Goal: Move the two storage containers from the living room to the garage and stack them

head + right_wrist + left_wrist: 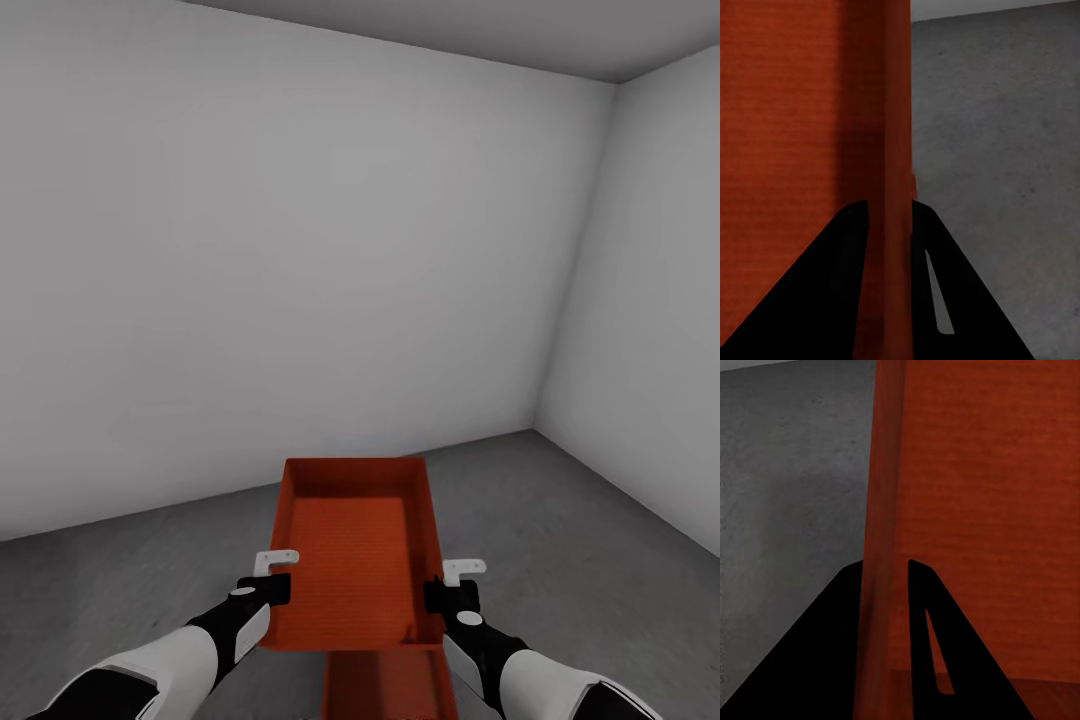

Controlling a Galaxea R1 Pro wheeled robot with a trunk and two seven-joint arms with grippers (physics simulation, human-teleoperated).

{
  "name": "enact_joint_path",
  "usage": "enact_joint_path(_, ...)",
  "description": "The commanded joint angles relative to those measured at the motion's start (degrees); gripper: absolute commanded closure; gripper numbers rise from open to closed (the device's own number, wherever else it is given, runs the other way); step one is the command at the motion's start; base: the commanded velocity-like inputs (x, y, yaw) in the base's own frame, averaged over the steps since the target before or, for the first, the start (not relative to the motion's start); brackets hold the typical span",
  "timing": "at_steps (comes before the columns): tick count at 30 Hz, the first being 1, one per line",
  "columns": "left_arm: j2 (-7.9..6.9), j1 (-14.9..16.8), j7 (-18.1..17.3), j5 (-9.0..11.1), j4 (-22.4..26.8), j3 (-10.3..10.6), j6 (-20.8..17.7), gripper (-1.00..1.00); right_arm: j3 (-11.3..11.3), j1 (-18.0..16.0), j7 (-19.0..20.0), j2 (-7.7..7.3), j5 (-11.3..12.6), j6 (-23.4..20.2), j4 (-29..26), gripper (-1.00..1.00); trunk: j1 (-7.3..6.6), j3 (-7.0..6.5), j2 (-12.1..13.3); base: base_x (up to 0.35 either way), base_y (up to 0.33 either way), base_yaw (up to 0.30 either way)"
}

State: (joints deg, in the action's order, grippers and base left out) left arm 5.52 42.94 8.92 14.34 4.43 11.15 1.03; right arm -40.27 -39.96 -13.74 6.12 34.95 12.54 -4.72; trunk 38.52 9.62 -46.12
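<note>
In the garage, grey floor ahead. Upper container held aloft, second container under it. Left gripper and right gripper clamp its side walls. Next, I reckon: lower level, then release.

You have open concrete floor ahead and to both sides; white walls bound it, meeting in a corner at right.

Bare garage: plain white walls, rough grey concrete floor, no furnishings.
</note>
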Motion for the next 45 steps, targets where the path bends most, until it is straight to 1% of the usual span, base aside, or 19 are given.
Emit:
enact_joint_path(1, -0.77, 0.13, 4.55, -0.18, 0.14, -3.86, 1.69, 1.00, -1.04, 0.00, 0.73, -0.03, 0.56, -0.14, -0.02, 1.00, 0.01, 0.17, -0.08, 0.000, 0.000, 0.078)
enact_joint_path(45, -0.77, 0.13, 4.60, -0.19, 0.14, -3.77, 1.69, 1.00, -1.04, 0.02, 0.73, -0.05, 0.56, -0.14, -0.02, 1.00, 0.01, 3.97, -0.08, 0.000, 0.000, 0.078)
